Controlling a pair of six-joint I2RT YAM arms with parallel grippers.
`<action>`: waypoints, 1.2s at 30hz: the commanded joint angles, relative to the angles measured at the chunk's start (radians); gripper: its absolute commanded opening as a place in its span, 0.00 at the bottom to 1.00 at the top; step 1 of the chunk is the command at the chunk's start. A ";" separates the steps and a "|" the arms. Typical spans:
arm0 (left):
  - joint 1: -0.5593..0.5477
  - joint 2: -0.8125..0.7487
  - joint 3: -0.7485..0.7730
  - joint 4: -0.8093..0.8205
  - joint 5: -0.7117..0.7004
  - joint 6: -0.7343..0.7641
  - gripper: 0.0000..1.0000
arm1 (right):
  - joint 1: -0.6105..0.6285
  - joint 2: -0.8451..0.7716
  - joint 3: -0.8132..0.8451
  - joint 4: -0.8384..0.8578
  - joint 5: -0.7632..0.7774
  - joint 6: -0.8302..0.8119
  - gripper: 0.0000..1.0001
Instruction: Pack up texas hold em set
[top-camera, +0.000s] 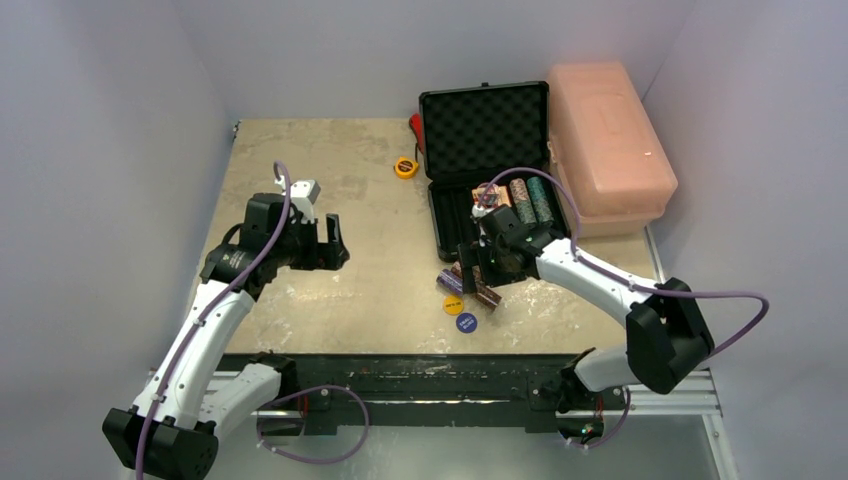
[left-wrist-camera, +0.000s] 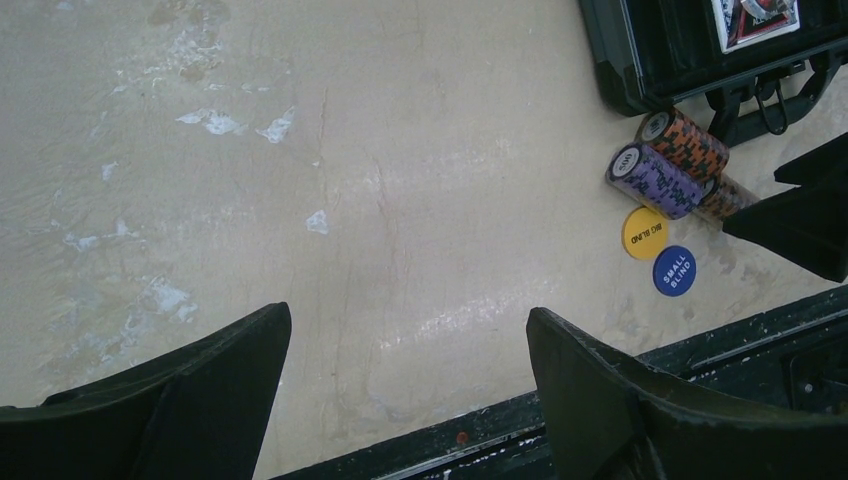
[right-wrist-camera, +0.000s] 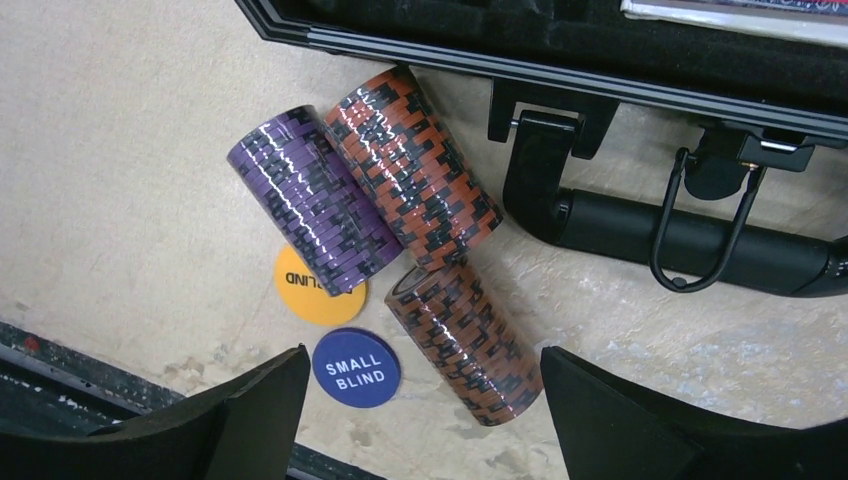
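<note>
Pink plastic box (top-camera: 607, 140) sitting at far right corner of table (top-camera: 330, 300), lid closed. Yellow tape measure (top-camera: 405, 167) lying on far half of table, well apart from box, to its left. Small red thing (top-camera: 414, 126) showing just behind tape measure, kind unclear. Beige tabletop showing white scuffs.
</note>
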 joint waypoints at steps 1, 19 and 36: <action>-0.006 -0.010 0.037 0.004 0.012 0.003 0.88 | 0.002 -0.004 -0.022 0.042 0.035 0.036 0.89; -0.006 -0.010 0.037 -0.001 0.012 0.003 0.88 | 0.003 0.015 -0.089 0.080 0.067 0.138 0.81; -0.006 -0.007 0.037 -0.004 0.011 0.004 0.87 | 0.003 -0.025 -0.136 0.100 0.068 0.202 0.56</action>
